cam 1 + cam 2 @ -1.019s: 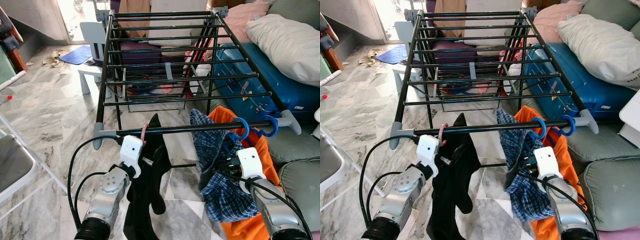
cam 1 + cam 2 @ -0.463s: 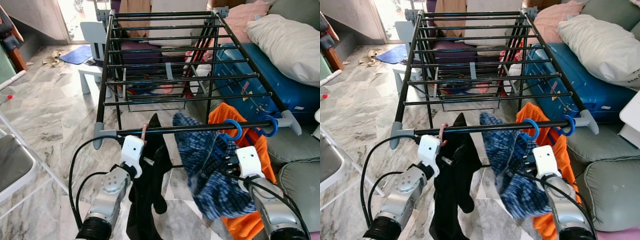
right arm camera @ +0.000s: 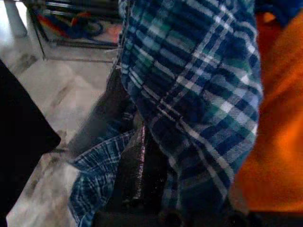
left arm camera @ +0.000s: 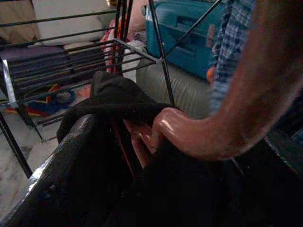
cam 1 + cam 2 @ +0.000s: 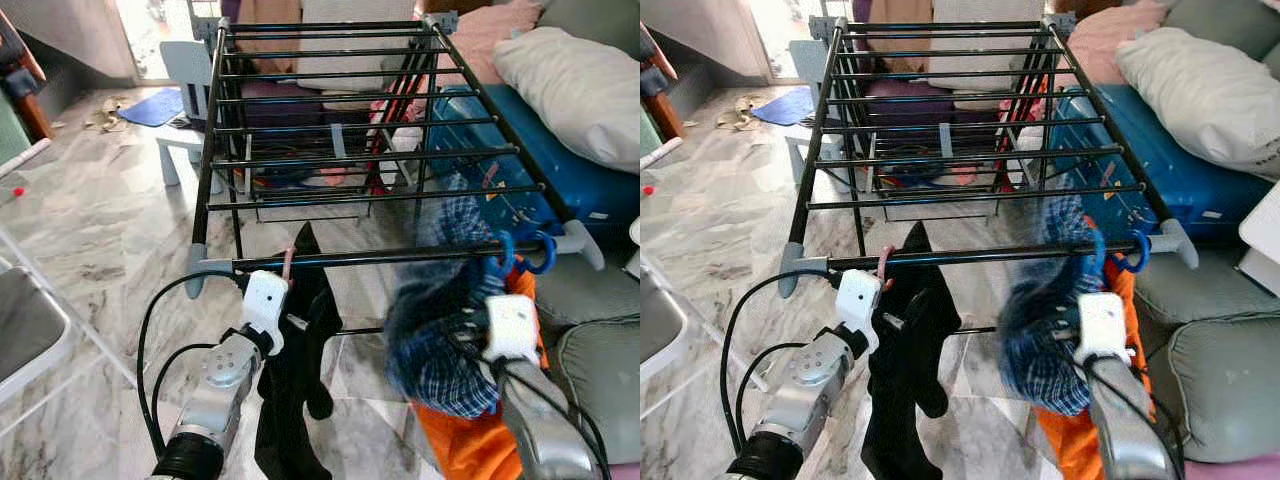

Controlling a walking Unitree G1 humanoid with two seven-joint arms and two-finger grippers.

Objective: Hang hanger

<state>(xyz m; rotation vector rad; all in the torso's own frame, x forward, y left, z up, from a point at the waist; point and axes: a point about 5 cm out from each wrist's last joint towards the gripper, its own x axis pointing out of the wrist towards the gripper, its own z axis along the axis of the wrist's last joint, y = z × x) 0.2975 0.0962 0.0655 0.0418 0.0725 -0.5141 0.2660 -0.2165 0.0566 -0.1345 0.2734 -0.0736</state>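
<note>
Left eye view: our right gripper (image 5: 468, 322) has carried the plaid shirt (image 5: 440, 320) rightward along the front rail (image 5: 380, 257) since half a second ago; its blue hanger hook (image 5: 503, 258) now sits beside the other blue hook (image 5: 545, 252). Our left gripper (image 5: 290, 318) stays at the black garment (image 5: 292, 380), its pink hanger hook (image 5: 288, 266) on the rail

Left wrist view: jaws pinch the pink hanger (image 4: 189, 132)

Right wrist view: plaid cloth covers the jaws; we cannot tell their state
</note>
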